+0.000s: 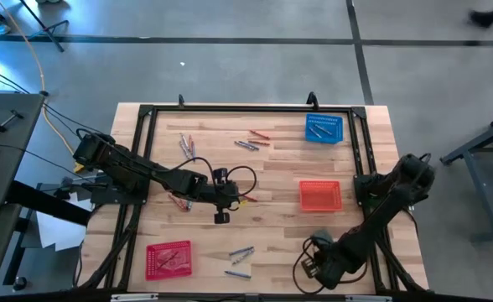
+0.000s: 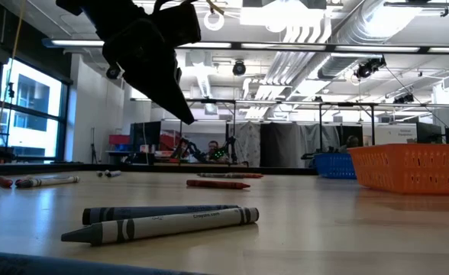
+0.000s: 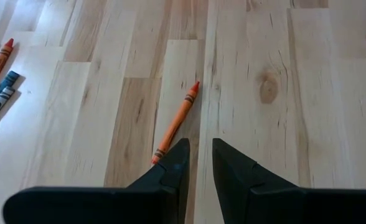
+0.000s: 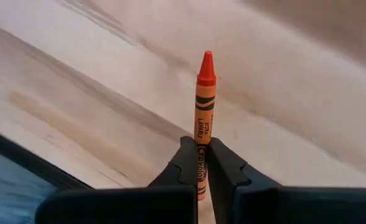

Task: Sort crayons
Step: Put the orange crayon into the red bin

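Your right gripper [image 4: 197,163] fingers are clamped on an orange crayon [image 4: 203,112], tip poking out ahead. Left gripper [image 3: 197,163] fingers stand slightly apart, empty, w/ another crayon [image 3: 176,122] on the counter just ahead. Risk: the thin grip may let it pivot or slip.

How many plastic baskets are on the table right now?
3. A blue basket sits at the far right, an orange-red basket at the right middle, and a red basket at the near left. None seems hidden by the arms.
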You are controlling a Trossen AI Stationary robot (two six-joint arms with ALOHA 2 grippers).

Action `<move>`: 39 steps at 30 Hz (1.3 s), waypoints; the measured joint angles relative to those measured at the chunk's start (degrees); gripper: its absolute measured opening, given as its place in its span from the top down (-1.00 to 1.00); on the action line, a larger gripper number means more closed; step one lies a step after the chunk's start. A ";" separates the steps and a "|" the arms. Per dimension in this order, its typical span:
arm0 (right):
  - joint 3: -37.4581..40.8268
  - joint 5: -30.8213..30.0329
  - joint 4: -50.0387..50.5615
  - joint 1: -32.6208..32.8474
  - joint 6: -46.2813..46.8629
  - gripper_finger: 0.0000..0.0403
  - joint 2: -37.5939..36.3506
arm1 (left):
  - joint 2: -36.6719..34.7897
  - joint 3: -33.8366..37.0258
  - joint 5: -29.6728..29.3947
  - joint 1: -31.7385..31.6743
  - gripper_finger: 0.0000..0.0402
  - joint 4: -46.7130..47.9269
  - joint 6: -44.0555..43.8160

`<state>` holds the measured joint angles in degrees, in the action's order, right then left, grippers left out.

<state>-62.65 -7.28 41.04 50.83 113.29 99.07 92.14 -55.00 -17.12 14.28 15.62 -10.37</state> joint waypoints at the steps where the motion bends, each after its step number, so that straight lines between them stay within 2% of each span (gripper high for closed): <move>1: 0.00 -2.24 0.51 0.04 -0.50 0.99 -0.70 | 0.00 0.00 0.00 0.00 0.71 0.00 -0.02; 8: -0.11 -17.82 1.36 -1.42 -8.74 1.00 -3.39 | 0.00 0.00 0.02 0.00 0.71 -1.35 0.00; 15: -0.15 -32.36 1.65 -4.19 -19.88 1.00 -3.41 | 0.00 0.00 0.02 0.00 0.71 -8.59 0.15; 22: -0.17 -42.30 1.63 -6.97 -27.70 1.00 -3.48 | 0.00 0.00 0.02 0.00 0.71 -16.63 6.24; 31: -0.22 -44.96 2.51 -8.07 -29.80 1.00 -3.50 | 0.00 -0.02 0.04 0.00 0.71 -24.79 11.99; 39: -0.24 -46.95 2.93 -8.09 -29.83 1.00 -3.53 | 0.00 -0.02 0.02 0.00 0.71 -29.36 12.15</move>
<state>-62.89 -54.23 43.97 42.74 83.46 95.54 92.14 -55.02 -17.10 14.28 -13.75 1.78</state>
